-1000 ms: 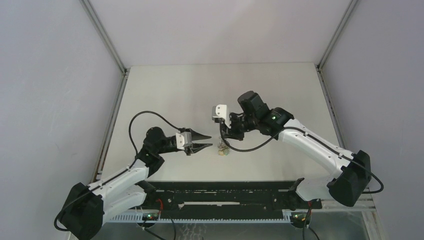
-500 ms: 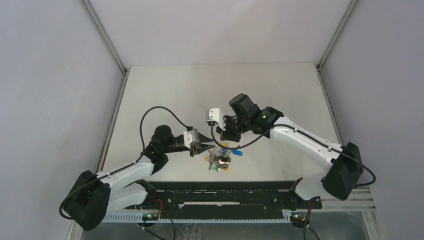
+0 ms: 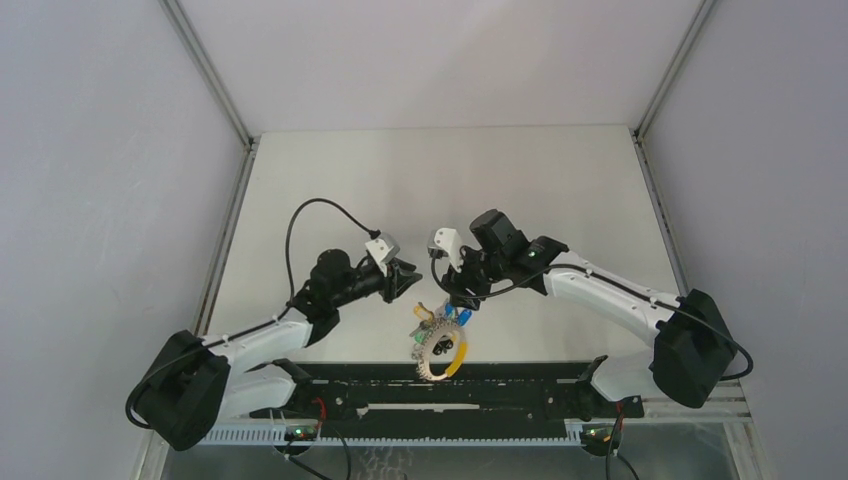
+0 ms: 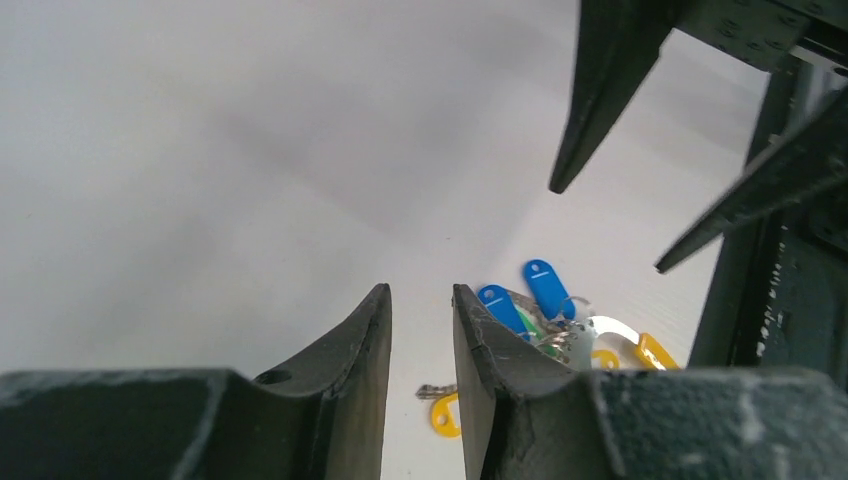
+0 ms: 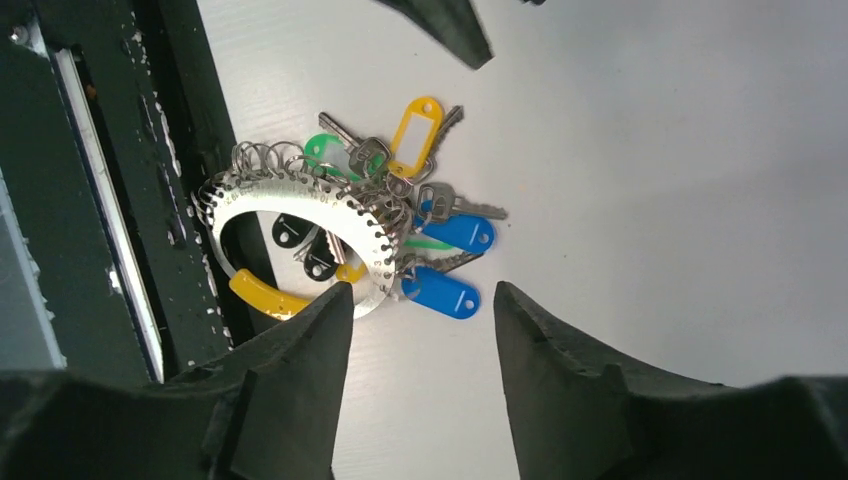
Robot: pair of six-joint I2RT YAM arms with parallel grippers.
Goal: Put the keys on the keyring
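The keyring [image 5: 290,190] is a silvery perforated ring with a yellow band [image 5: 265,296] and blue, green and yellow tags. It lies flat on the table by the front rail [image 3: 428,350]. Two small black-headed keys [image 5: 292,232] sit inside its loop; I cannot tell whether they hang on it. My right gripper [image 5: 422,292] is open just above the bunch [image 3: 457,303], holding nothing, with a blue tag [image 5: 440,292] between its tips. My left gripper [image 4: 420,292] stands narrowly open and empty, to the left of the bunch [image 3: 408,280].
A black rail [image 3: 450,385] runs along the table's near edge, and the ring's rim overlaps it [image 5: 170,150]. In the left wrist view, a yellow tag [image 4: 445,412] and two blue tags [image 4: 545,285] lie just past my fingers.
The right gripper has opened and let go of the keyring, which now lies spread out nearer the front rail. The left gripper has come down a little.
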